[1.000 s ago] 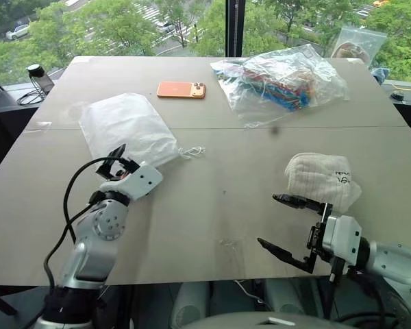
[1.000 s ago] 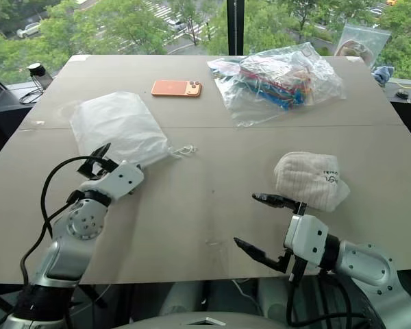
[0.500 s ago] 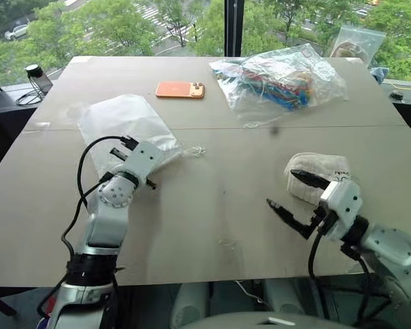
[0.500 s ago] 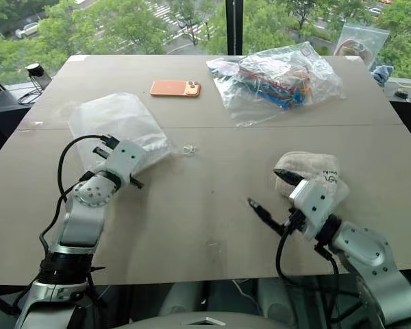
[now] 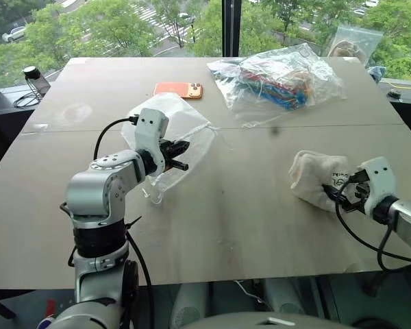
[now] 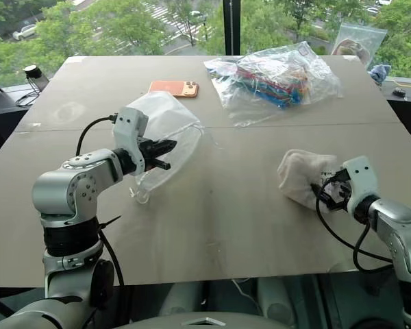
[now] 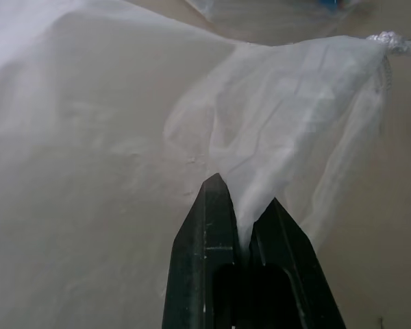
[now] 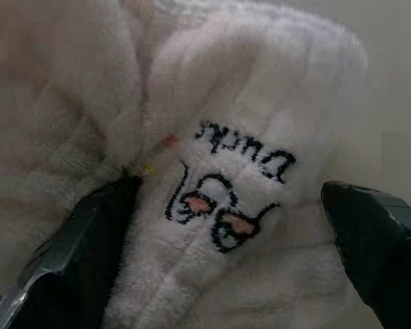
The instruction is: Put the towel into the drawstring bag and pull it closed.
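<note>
Two hands: left hand (image 7: 241, 226) pinches drawstring bag (image 5: 181, 130); right hand (image 8: 226, 226), wide, straddles towel (image 5: 315, 178).

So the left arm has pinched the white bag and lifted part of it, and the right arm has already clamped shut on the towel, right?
Not quite. The right gripper is open, its jaws straddling the towel, as the right wrist view shows. The left gripper has indeed pinched the drawstring bag.

Head stereo pair looks forward-down over counter (image 5: 260, 226) — both share whole top. Wrist cameras look along end effector fingers, very close: left on drawstring bag (image 7: 123, 137), right on towel (image 8: 246, 103).
</note>
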Controlling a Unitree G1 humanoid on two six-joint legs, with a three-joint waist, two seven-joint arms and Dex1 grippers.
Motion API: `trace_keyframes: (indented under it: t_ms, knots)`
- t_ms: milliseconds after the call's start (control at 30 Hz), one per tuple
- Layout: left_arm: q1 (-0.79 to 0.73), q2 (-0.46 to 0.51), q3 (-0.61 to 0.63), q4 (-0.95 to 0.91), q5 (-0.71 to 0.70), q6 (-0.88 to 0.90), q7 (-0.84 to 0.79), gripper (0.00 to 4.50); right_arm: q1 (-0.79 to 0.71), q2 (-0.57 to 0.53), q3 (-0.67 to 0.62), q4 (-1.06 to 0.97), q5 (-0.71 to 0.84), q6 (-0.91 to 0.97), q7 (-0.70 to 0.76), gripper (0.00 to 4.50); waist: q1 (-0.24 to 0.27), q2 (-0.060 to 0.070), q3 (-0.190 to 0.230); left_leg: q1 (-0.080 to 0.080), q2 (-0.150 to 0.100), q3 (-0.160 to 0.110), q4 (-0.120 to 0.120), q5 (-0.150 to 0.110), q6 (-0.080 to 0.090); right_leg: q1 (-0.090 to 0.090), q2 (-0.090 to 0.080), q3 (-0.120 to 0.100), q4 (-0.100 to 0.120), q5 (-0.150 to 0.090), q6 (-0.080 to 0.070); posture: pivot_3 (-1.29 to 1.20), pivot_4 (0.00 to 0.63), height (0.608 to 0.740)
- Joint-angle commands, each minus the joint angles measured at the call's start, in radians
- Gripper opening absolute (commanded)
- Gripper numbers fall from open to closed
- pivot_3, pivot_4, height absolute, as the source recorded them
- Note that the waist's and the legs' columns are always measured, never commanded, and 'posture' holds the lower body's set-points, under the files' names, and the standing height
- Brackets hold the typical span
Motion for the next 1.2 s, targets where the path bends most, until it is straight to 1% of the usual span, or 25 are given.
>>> trace_keyframes:
  t_ms: [33, 67, 100, 167, 300, 400, 433, 500, 567, 600, 667, 800, 867, 933, 1000, 1067, 1133, 1200]
  knots:
    - [-0.042, -0.021, 0.011, -0.055, -0.043, 0.037, 0.04, 0.11, -0.031, -0.007, 0.077, 0.109, 0.025, 0.097, 0.069, 4.5, 0.0, -0.003, -0.002, 0.001, 0.0, 0.0, 0.0, 0.0, 0.0, 0.001, 0.0, 0.0, 0.0, 0.0, 0.0, 0.0, 0.15, 0.74]
    - [-0.051, -0.03, 0.016, -0.054, -0.054, 0.051, 0.048, 0.11, -0.037, -0.009, 0.092, 0.122, 0.033, 0.11, 0.092, 4.5, -0.001, -0.005, -0.003, 0.001, 0.0, 0.0, 0.001, 0.0, 0.0, 0.001, 0.0, 0.0, 0.0, 0.0, 0.0, 0.0, 0.15, 0.74]
    - [-0.063, -0.039, 0.021, -0.052, -0.067, 0.066, 0.055, 0.01, -0.042, -0.011, 0.108, 0.132, 0.03, 0.109, 0.108, 4.26, -0.003, -0.006, -0.004, 0.002, 0.0, 0.0, 0.001, 0.0, 0.0, 0.002, 0.0, -0.001, 0.0, 0.0, 0.0, 0.0, 0.15, 0.74]
    - [-0.082, -0.055, 0.034, -0.043, -0.094, 0.094, 0.064, 0.0, -0.045, -0.023, 0.143, 0.128, 0.016, 0.085, 0.142, 3.68, -0.008, -0.008, -0.005, 0.004, 0.0, -0.001, 0.001, 0.0, 0.0, 0.004, 0.0, -0.001, 0.0, -0.002, 0.003, 0.0, 0.15, 0.74]
    - [-0.116, -0.078, 0.051, -0.018, -0.146, 0.148, 0.067, 0.0, -0.057, -0.004, 0.16, 0.065, 0.019, 0.012, 0.174, 1.76, -0.02, -0.008, -0.005, 0.004, 0.001, -0.001, 0.001, 0.0, 0.0, 0.005, 0.001, -0.001, -0.001, -0.002, 0.004, 0.0, 0.15, 0.74]
    - [-0.122, -0.085, 0.03, 0.0, -0.164, 0.155, 0.069, 0.0, -0.056, 0.042, 0.143, -0.012, 0.062, -0.062, 0.209, 0.27, -0.026, -0.008, -0.005, 0.005, 0.001, -0.001, 0.0, 0.0, 0.0, 0.004, 0.002, -0.001, -0.001, -0.002, 0.004, 0.0, 0.15, 0.74]
    - [-0.123, -0.087, 0.018, 0.007, -0.169, 0.155, 0.068, 0.0, -0.051, 0.053, 0.142, -0.054, 0.081, -0.09, 0.233, 0.03, -0.026, -0.008, -0.005, 0.005, 0.001, -0.001, 0.0, 0.0, 0.0, 0.004, 0.002, 0.0, -0.001, -0.002, 0.004, 0.0, 0.15, 0.74]
    - [-0.122, -0.083, -0.023, 0.036, -0.168, 0.14, 0.067, 0.0, -0.047, 0.076, 0.148, -0.162, 0.14, -0.125, 0.285, 0.03, -0.025, -0.005, -0.003, 0.005, 0.001, -0.001, 0.0, 0.0, 0.0, 0.004, 0.003, 0.0, 0.0, -0.003, 0.004, 0.0, 0.15, 0.74]
    - [-0.126, -0.075, -0.072, 0.076, -0.156, 0.097, 0.064, 0.0, -0.063, 0.105, 0.166, -0.242, 0.2, -0.118, 0.304, 0.03, -0.021, 0.0, 0.0, 0.004, 0.002, -0.002, -0.001, 0.0, 0.0, 0.004, 0.003, 0.0, 0.0, -0.003, 0.004, 0.0, 0.15, 0.74]
    - [-0.133, -0.077, -0.088, 0.096, -0.156, 0.083, 0.062, 0.0, -0.073, 0.111, 0.19, -0.266, 0.205, -0.119, 0.31, 0.03, -0.02, 0.001, 0.0, 0.003, 0.001, -0.002, 0.0, 0.0, 0.0, 0.003, 0.003, 0.0, 0.0, -0.002, 0.005, 0.0, 0.15, 0.74]
    - [-0.154, -0.077, -0.122, 0.135, -0.16, 0.057, 0.048, 0.0, -0.098, 0.108, 0.268, -0.286, 0.164, -0.147, 0.324, 0.03, -0.017, 0.001, 0.0, 0.001, 0.001, -0.002, 0.001, 0.0, 0.0, 0.002, 0.002, 0.0, -0.001, -0.002, 0.005, 0.0, 0.15, 0.74]
    - [-0.183, -0.034, -0.226, 0.174, -0.158, -0.01, -0.014, 0.0, -0.196, 0.164, 0.416, -0.2, 0.054, -0.195, 0.286, 0.03, -0.014, 0.0, 0.001, 0.0, 0.0, -0.002, 0.001, 0.0, 0.0, 0.001, 0.002, -0.001, -0.001, -0.002, 0.005, 0.0, 0.15, 0.74]
    - [-0.184, -0.002, -0.276, 0.172, -0.151, -0.046, -0.045, 0.0, -0.252, 0.208, 0.466, -0.135, 0.007, -0.22, 0.265, 0.03, -0.015, 0.0, 0.001, 0.0, 0.0, -0.002, 0.0, 0.0, 0.0, 0.0, 0.002, 0.0, -0.001, -0.002, 0.004, 0.0, 0.15, 0.74]
    - [-0.18, 0.016, -0.296, 0.16, -0.164, -0.058, -0.07, 0.0, -0.303, 0.26, 0.5, -0.058, -0.042, -0.236, 0.223, 0.03, -0.018, 0.001, 0.001, -0.001, 0.0, -0.001, 0.0, 0.0, 0.0, -0.001, 0.002, 0.001, 0.0, 0.0, 0.001, 0.0, 0.15, 0.74]
    - [-0.173, 0.035, -0.307, 0.131, -0.189, -0.051, -0.097, 0.0, -0.335, 0.313, 0.507, 0.022, -0.092, -0.239, 0.156, 0.03, -0.02, 0.001, 0.001, -0.001, 0.001, -0.001, -0.001, 0.0, 0.0, -0.002, 0.002, 0.001, 0.0, 0.0, 0.0, 0.0, 0.15, 0.74]
    - [-0.16, 0.063, -0.318, 0.094, -0.207, -0.036, -0.121, 0.0, -0.346, 0.364, 0.48, 0.08, -0.102, -0.212, 0.099, 0.03, -0.019, 0.001, 0.001, -0.002, 0.001, -0.001, -0.001, 0.0, 0.0, -0.002, 0.002, 0.001, 0.0, 0.0, 0.0, 0.0, 0.15, 0.74]
    - [-0.143, 0.099, -0.33, 0.06, -0.22, -0.022, -0.137, 0.0, -0.345, 0.403, 0.441, 0.106, -0.087, -0.18, 0.063, 0.03, -0.017, 0.001, 0.001, -0.002, 0.001, -0.001, -0.002, 0.0, 0.0, -0.003, 0.002, 0.001, 0.0, 0.0, 0.0, 0.0, 0.15, 0.74]
    - [-0.123, 0.13, -0.332, 0.036, -0.228, -0.017, -0.145, 0.0, -0.347, 0.45, 0.378, 0.119, -0.04, -0.13, 0.022, 0.03, -0.017, 0.001, 0.001, -0.003, 0.0, 0.0, -0.002, 0.0, 0.0, -0.004, 0.001, 0.002, -0.001, 0.0, 0.0, 0.0, 0.15, 0.74]
